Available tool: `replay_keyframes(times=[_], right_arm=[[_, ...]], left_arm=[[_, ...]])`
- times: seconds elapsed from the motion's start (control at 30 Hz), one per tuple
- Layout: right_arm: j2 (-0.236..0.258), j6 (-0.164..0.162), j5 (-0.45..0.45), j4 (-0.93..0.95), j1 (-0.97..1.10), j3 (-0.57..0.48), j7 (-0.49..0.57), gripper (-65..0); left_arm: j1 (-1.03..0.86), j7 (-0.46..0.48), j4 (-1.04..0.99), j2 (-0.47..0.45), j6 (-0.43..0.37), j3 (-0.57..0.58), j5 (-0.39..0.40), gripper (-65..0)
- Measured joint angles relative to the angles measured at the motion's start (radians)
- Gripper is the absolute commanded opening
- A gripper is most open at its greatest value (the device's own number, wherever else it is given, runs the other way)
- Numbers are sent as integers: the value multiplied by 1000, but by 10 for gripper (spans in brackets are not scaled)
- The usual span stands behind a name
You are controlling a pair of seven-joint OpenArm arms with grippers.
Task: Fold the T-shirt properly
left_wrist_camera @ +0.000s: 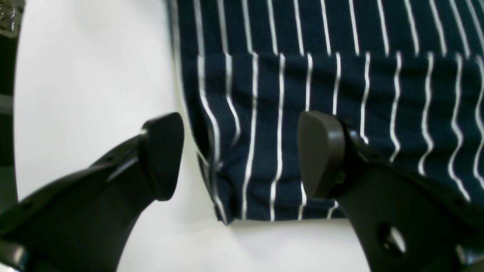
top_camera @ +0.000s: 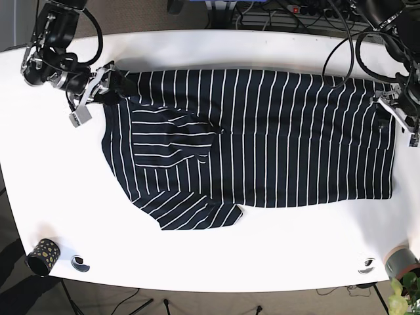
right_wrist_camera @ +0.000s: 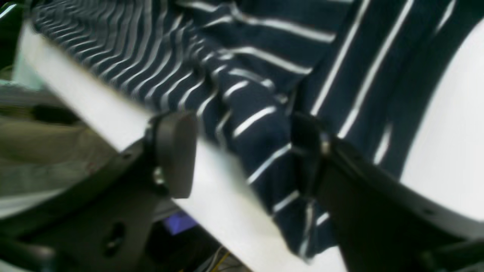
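Navy white-striped T-shirt (top_camera: 262, 138) flat on table (top_camera: 197, 249), 1 sleeve folded inward

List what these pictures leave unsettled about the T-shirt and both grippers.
- Right wrist view: motion blur; whether the right gripper touches the T-shirt is unclear.
- Left wrist view: the left gripper finger covers part of the hem.
- Base view: both grippers too small; small table-edge items unidentifiable.
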State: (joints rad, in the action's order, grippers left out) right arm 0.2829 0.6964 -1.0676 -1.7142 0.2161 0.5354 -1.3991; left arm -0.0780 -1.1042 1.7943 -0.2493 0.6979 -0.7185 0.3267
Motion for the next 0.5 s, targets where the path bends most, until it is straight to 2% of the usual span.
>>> replay_keyframes(times=[0.07, 0.13, 0.2, 0.3, 0.4, 0.5], right_arm=[[-20, 0, 84, 2, -17, -18, -7, -366], [-39, 1, 126, 2, -35, -56, -19, -369], [-71, 0, 163, 1, -55, -78, -14, -373], [-92, 0, 229, 2, -62, -89, 8, -373], [-95, 0, 323, 2, -49, -96, 46, -373], [-88, 0, 421, 7, -26, -92, 56, -373]], left_arm=[[9, -5, -4, -2, -1, 53, -51, -211], [11, 13, -16, 1, -1, 92, -42, -214], [9, 27, -51, 5, 1, 109, -32, -247], [-2, 18, -137, 2, 2, 104, -55, -319], [-8, 8, -244, -32, 2, 103, -55, -353], [-2, 27, -363, -90, 0, 105, -48, -353]])
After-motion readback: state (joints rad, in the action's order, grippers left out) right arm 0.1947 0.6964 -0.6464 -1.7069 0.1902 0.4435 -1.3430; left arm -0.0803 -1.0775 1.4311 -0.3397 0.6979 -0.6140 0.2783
